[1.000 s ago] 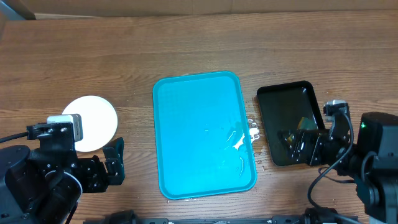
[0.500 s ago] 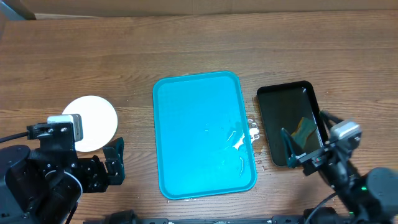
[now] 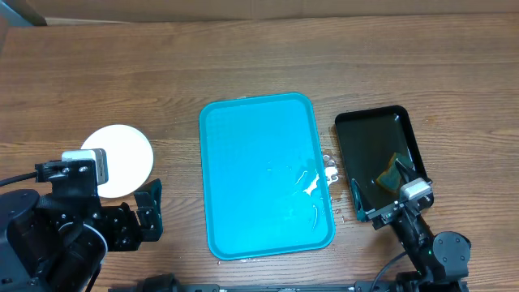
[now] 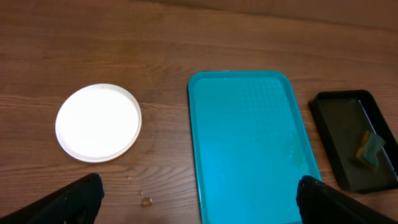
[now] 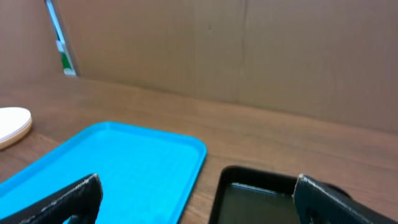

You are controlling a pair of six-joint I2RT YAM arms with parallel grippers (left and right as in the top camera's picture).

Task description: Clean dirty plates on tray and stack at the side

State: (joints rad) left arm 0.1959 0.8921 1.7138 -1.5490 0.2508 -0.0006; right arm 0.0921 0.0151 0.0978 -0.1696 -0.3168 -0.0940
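Note:
The turquoise tray lies in the middle of the table with no plates on it, only some water near its right side. A white plate sits on the table to its left; I cannot tell whether others lie under it. It also shows in the left wrist view and at the left edge of the right wrist view. My left gripper is open and empty, just in front of the plate. My right gripper is open and empty over the front of the black tray.
The glossy black tray holds a yellow-green sponge, also seen in the left wrist view. Water drops lie between the two trays. A small drop lies on the wood in front of the plate. A cardboard wall stands behind the table.
My right arm has pulled back toward the table's front edge, and its gripper has turned and come down over the black tray. The left arm has not moved.

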